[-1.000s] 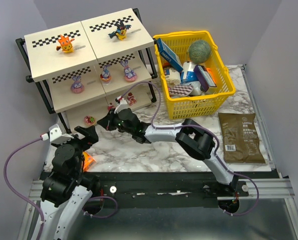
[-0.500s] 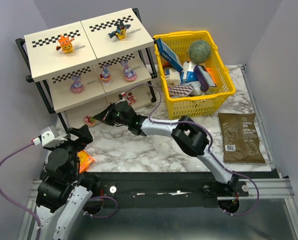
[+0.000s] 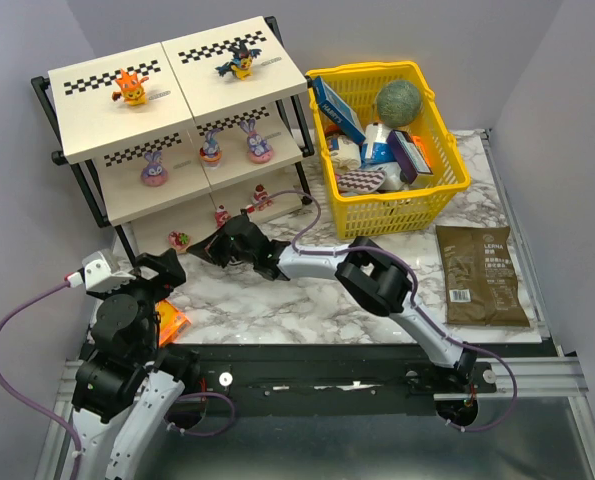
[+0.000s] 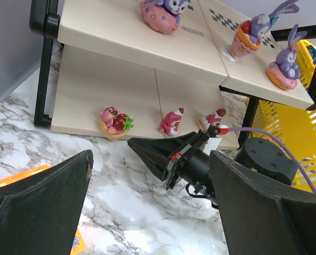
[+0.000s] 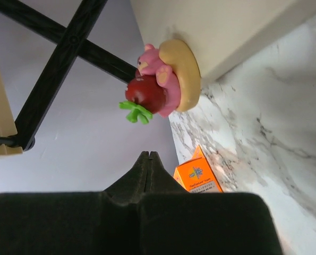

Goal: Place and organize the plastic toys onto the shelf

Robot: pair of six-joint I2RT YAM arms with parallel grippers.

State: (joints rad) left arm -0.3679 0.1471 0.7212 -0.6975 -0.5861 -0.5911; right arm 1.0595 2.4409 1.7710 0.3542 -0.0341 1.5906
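Observation:
The shelf [image 3: 97,120] stands at the back left. An orange toy [image 3: 129,88] and a black-and-yellow winged toy [image 3: 240,63] are on its top tier. Three purple bunny-eared toys [image 3: 211,148] are on the middle tier. Three small red-pink toys [image 4: 171,122] stand along the bottom tier. Nearest the shelf's left end is a pink bear with a strawberry [image 5: 163,87]. My right gripper [image 3: 209,247] is shut and empty, low over the marble, its tips [image 5: 148,155] pointing at that bear from a short gap. My left gripper [image 4: 151,159] hangs open and empty in front of it, to the left.
A flat orange packet [image 3: 174,322] lies on the marble by my left arm. A yellow basket [image 3: 447,190] of boxes and a green ball stands right of the shelf. A brown pouch [image 3: 482,275] lies at the right edge.
My right gripper reached left toward the pink bear, then drew back a little, staying shut. My left arm has barely moved.

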